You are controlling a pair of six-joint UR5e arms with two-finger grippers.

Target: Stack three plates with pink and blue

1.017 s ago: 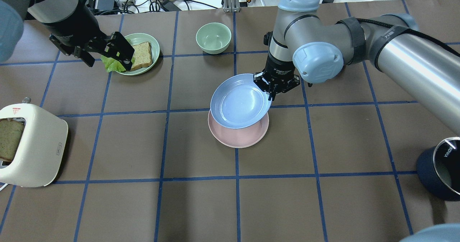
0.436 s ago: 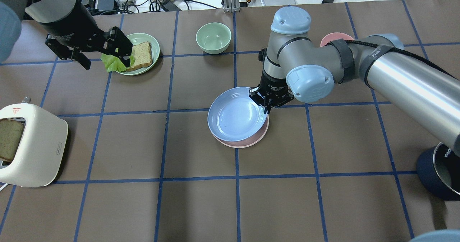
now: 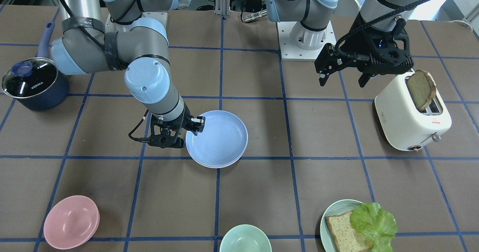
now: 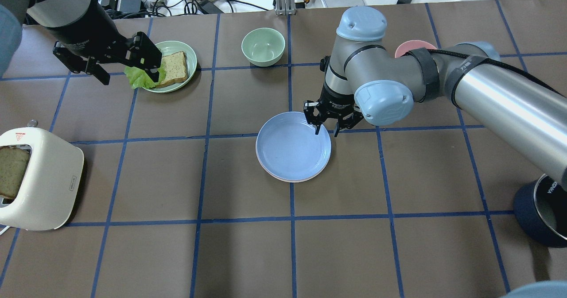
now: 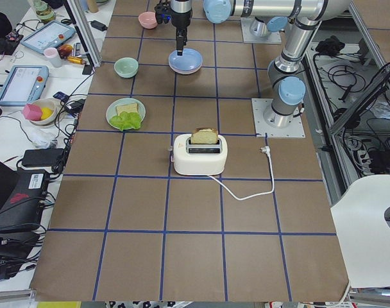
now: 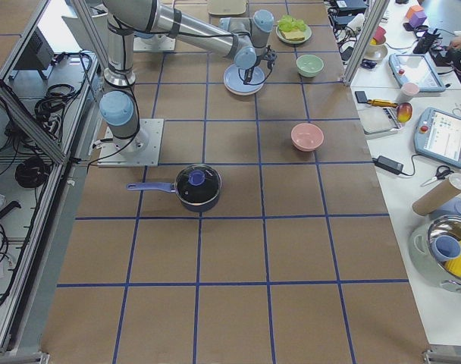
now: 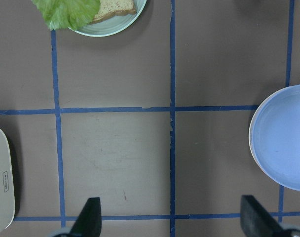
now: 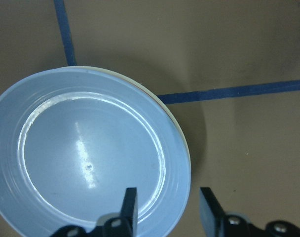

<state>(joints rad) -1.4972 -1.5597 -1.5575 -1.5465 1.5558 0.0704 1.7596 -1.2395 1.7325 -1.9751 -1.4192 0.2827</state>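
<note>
Blue plate [image 4: 292, 146] sits nested on pink plate [image 4: 290, 181], w/ only a thin pink rim showing, directly under the right end effector [image 4: 326, 133]. Its jaws are spread, gripping nothing: one finger over the blue rim, the other outside over the worktop [image 4: 398, 178]. Left end effector [image 3: 342, 80] is wide apart, empty, well away from the stack.

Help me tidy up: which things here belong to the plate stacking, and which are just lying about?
Job: blue plate, pink plate just under it, right gripper.
Lying about: toaster, pot, pink bowl, green bowl, plate of bread and lettuce.
</note>
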